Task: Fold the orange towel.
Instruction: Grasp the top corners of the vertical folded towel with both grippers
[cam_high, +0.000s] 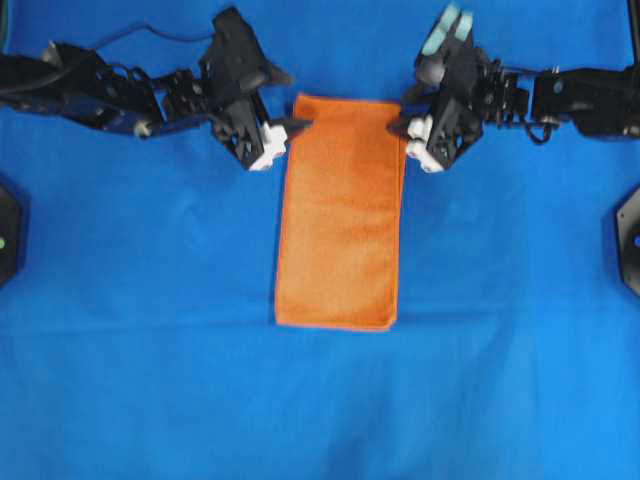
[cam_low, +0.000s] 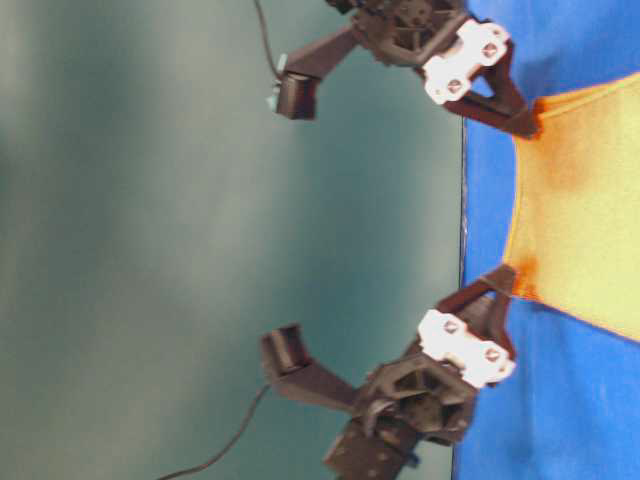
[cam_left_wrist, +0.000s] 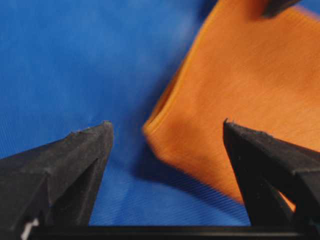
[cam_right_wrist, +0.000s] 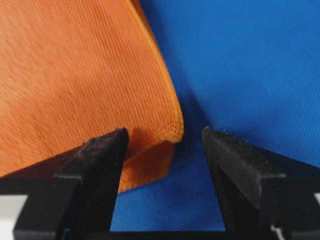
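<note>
Where tools gape (both): orange towel (cam_high: 340, 210).

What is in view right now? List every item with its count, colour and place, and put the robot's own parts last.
orange microfiber towel: one, bright orange, lying as a long rectangle in the middle of the table, its top edge between the two grippers.
blue cloth backdrop: one, bright blue, covering the whole tabletop under the towel.
black mounts: two, black, at the left and right edges of the overhead view, partly cut off.
left gripper: one, black with white blocks, at the towel's top left corner, jaws open.
right gripper: one, black with white blocks, at the towel's top right corner, jaws open.
</note>
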